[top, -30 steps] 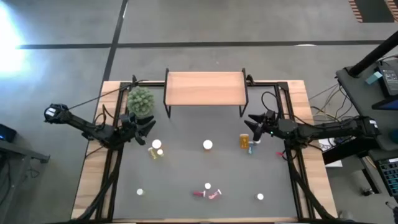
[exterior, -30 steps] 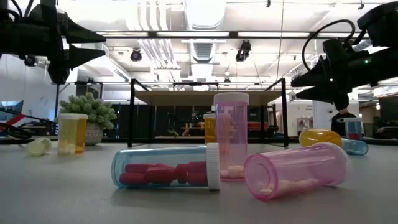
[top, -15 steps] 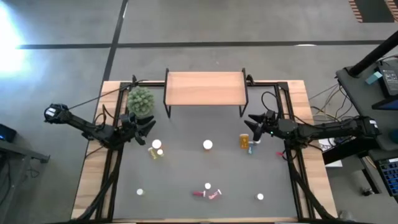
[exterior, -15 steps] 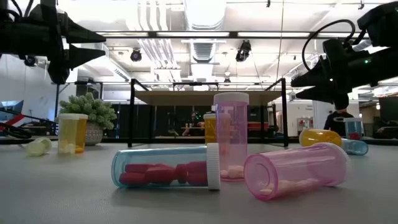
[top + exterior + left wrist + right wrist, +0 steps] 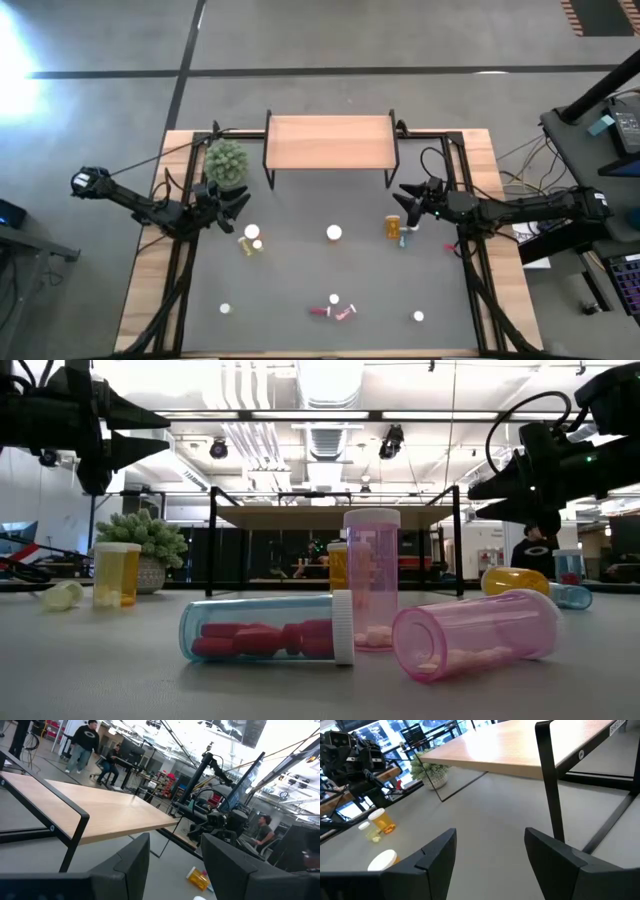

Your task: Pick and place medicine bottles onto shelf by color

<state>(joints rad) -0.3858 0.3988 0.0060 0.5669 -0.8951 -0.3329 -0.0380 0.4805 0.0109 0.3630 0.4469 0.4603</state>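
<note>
Bottles [image 5: 394,227] lie just beside right tool [image 5: 405,197], open and empty; left tool [image 5: 243,203] likewise.

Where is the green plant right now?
In the high view, the green plant sits at the table's far left, beside the shelf's left legs, just behind the left gripper.

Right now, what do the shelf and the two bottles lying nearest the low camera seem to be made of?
Shelf: light wood or wood-look board, matte, faint grain, on thin black legs, probably metal. Blue-tinted bottle and pink bottle: glossy see-through plastic, judging by the pills showing through their walls; the blue one's white cap looks like opaque plastic.
</note>
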